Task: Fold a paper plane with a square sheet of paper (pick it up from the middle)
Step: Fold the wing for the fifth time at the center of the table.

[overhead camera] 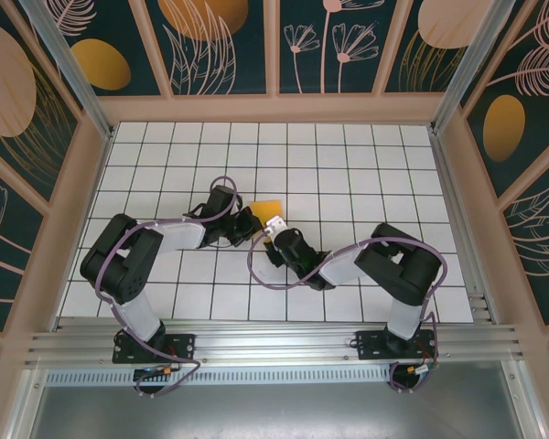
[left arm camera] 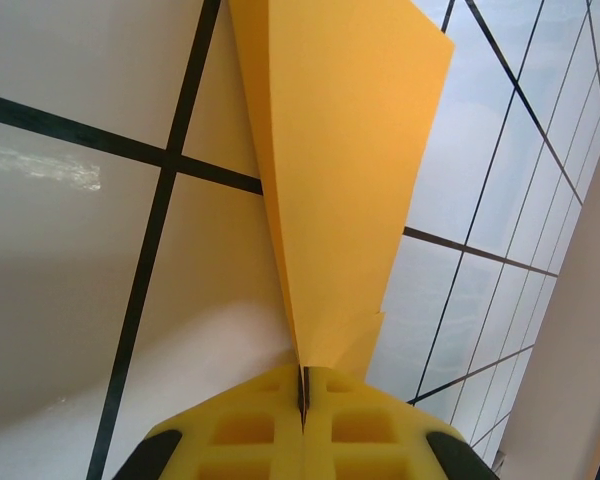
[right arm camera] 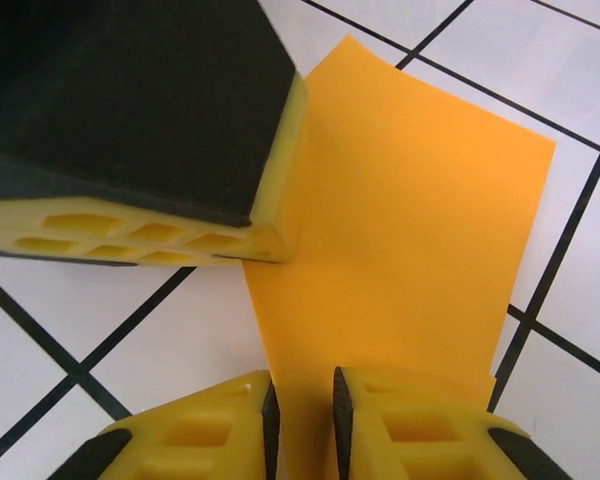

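On the white-tiled desk (overhead camera: 366, 174), mid-frame from above, the part-folded paper (overhead camera: 267, 208) stretches lengthwise away from the left hand (left arm camera: 302, 372), clamped shut on its left side edge, while the right hand (right arm camera: 300, 390), jaws slightly parted, straddles its lower edge.

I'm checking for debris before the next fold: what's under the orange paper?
White tiled table shows around the paper; the patch directly beneath is covered, so I cannot tell what lies there.
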